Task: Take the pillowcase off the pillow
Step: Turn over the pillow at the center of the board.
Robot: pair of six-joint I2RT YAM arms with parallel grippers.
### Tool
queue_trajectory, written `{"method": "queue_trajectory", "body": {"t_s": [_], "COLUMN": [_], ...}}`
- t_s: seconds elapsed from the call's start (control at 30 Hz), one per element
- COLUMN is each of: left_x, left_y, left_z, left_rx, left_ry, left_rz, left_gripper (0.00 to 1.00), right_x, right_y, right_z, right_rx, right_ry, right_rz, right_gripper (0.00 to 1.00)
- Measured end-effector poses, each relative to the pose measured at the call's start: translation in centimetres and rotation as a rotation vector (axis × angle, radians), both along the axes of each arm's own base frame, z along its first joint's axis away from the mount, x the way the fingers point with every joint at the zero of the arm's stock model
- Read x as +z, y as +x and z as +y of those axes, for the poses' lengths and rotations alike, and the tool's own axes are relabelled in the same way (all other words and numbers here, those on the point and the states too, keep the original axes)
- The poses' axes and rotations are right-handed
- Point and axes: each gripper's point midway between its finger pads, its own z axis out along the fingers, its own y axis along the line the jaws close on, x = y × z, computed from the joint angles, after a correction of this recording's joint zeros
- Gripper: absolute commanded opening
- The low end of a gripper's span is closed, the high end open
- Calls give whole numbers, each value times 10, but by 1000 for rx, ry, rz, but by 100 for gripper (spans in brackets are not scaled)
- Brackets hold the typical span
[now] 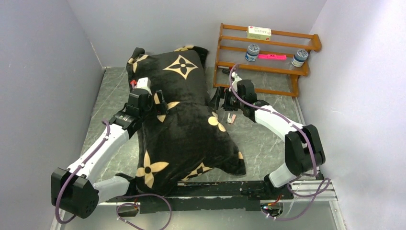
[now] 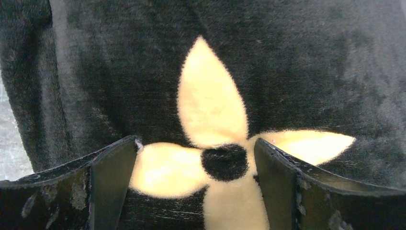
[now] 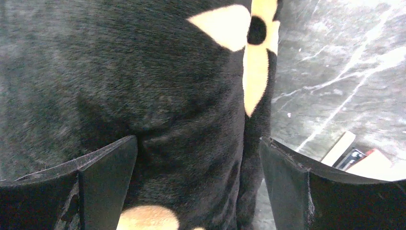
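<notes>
The pillowcase [image 1: 186,115], black plush with tan flowers, lies diagonally across the table and covers the whole pillow; no white pillow shows. My left gripper [image 1: 160,103] presses against the pillowcase's left side. In the left wrist view the gripper [image 2: 196,141] is open, with a tan flower of the pillowcase [image 2: 210,110] between the fingers [image 2: 110,182]. My right gripper [image 1: 218,99] is at the pillowcase's right edge. In the right wrist view the gripper [image 3: 198,141] is open, and a black fabric bulge and side edge of the pillowcase [image 3: 191,120] lie between its fingers [image 3: 287,187].
A wooden shelf [image 1: 265,52] stands at the back right with a box [image 1: 258,32], two jars [image 1: 252,51] and a pink marker [image 1: 272,56]. A small white-and-red object [image 1: 232,118] lies on the marble table [image 1: 263,143] by the right gripper. Walls close in left and right.
</notes>
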Motion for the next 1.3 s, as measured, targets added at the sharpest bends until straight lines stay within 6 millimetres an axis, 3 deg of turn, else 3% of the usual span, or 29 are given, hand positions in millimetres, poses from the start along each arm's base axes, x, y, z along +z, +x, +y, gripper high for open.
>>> {"method": "queue_trajectory", "body": {"t_s": [0.17,0.4,0.57,0.83,0.97,1.1,1.3], "left_x": [-15,-37,-40,-45,-51,-56,-58], "left_y": [-3,-8,-8,-7,-5,-4,-5], "left_z": [7,13,15,11,6,3,5], "left_rx": [43,87,85,49,14,0,0], "left_ry": [-51,-140,-181,-190,-190,-195,-195], "left_rz": [6,21,22,43,65,84,91], "left_gripper": [96,97,97,97,97,97,97], "right_x": [-21,-13,-14,-58,-71,-65,-44], "right_y": [2,13,26,27,22,18,9], "right_z": [13,10,3,25,40,60,87], "right_rx": [5,-51,-102,-48,6,83,201], "right_ry": [75,158,200,274,320,357,429], "right_rz": [69,86,100,227,270,256,216], "right_gripper": [100,100,100,100,99,84,22]}}
